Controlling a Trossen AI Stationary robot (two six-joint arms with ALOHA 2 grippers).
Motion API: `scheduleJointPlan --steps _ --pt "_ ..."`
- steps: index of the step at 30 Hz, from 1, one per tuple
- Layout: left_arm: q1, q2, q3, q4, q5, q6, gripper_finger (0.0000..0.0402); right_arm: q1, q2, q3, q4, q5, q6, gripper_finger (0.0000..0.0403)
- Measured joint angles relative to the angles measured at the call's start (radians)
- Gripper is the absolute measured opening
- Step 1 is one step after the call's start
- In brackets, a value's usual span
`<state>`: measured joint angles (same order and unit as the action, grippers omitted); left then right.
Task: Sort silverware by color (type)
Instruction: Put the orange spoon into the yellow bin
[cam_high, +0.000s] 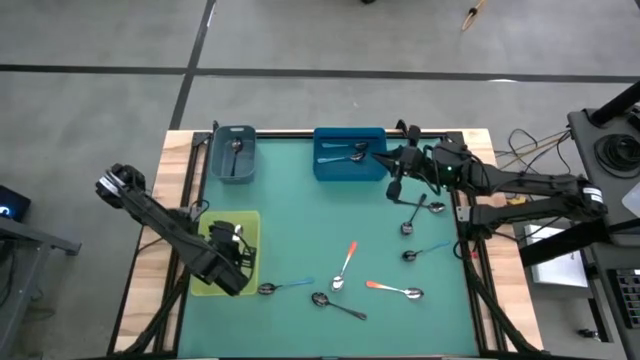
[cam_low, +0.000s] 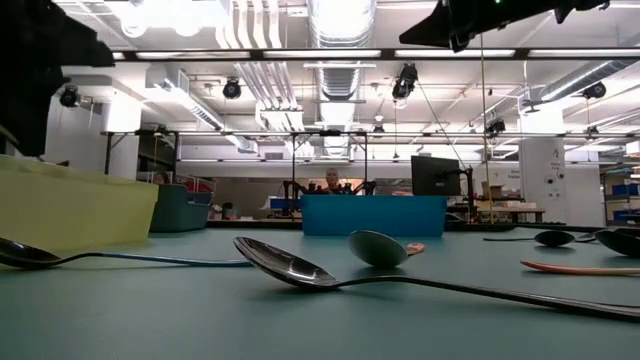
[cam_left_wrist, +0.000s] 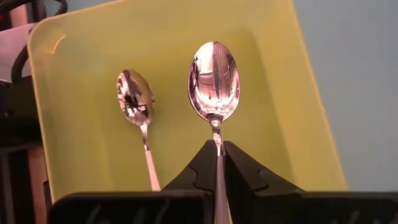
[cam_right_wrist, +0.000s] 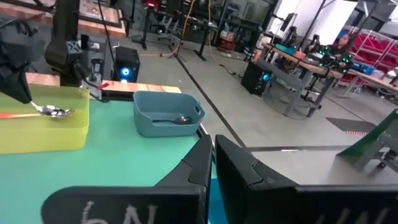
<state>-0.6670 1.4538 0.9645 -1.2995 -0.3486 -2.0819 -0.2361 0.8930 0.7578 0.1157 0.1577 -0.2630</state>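
1. While the green table (cam_high: 300, 230) bears seven loose spoons (cam_high: 338, 282), sorting looks roughly half done.
2. Yellow bin (cam_left_wrist: 280, 74) holds one orange-handled spoon (cam_left_wrist: 135, 99); grey bin (cam_high: 232, 160) and blue bin (cam_high: 350, 165) hold others.
3. Left gripper (cam_left_wrist: 217, 163) pinches another spoon (cam_left_wrist: 213, 78) above it.
4. Right gripper (cam_right_wrist: 213, 163), closed and empty, hovers beside the blue bin.

The high view looks straight down on the whole bench (cam_high: 300, 230). The low view sits at bench-top height, facing level toward the room at 12 o'clock. The left wrist view hangs close over the yellow bin (cam_left_wrist: 93, 56), which the right wrist view also sees from afar.
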Motion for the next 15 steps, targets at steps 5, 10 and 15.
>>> scheduleJointPlan --steps 5,10,15 --pt "0.000 0.048 -0.028 0.007 0.045 -0.007 0.0000 -0.019 0.012 0.000 0.007 0.001 0.000 0.0013" --pt "0.000 0.052 -0.080 0.072 0.050 0.004 0.0000 -0.027 0.014 0.000 0.008 0.001 0.000 0.0013" --pt "0.000 0.037 -0.144 0.138 0.044 0.005 0.0000 -0.027 0.014 0.000 0.010 0.000 0.001 0.0013"
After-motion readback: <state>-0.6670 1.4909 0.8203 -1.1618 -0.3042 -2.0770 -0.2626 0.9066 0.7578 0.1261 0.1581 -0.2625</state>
